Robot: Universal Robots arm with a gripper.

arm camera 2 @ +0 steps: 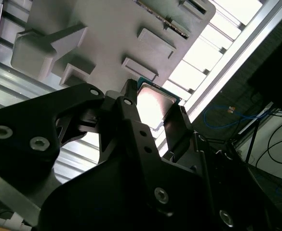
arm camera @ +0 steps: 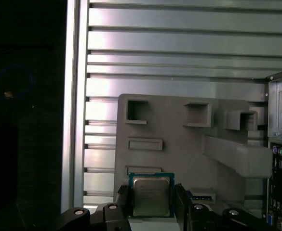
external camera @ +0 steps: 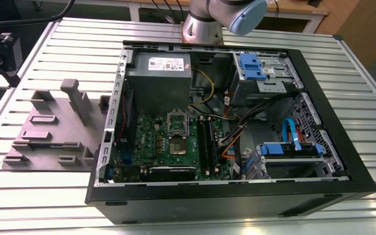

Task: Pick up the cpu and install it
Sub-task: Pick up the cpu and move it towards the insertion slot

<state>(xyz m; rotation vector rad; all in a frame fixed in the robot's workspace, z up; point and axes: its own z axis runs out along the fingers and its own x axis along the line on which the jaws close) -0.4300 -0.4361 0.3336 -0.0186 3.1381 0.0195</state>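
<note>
- The step in hand is judged to be the carrying of the cpu (arm camera: 152,195), which is clamped in the gripper (arm camera 2: 156,103) and held above the grey fixture tray (external camera: 51,132), apart from it.
- The carry is judged to be done well if an even squeeze is applied to both edges, so that the chip is neither tilted nor twisted. In the first wrist view it is seen seated square between the jaws, which is favourable.
- The chip's underside is best held clear of the tray's raised blocks and of the rim of the open computer case (external camera: 344,161), since a knock there could shift it in the grip.
- The jaws are closed on the cpu. In both wrist views two opposite edges are gripped and the silvery top is left uncovered.
- The opening is narrow, no wider than the chip itself, and no gap is seen between either jaw and its edge.
- The socket (external camera: 178,145) is found at the middle of the exterior view's frame, on the green motherboard. The tray lies on the table (external camera: 344,73) at the exterior view's left, well apart from it.
</note>
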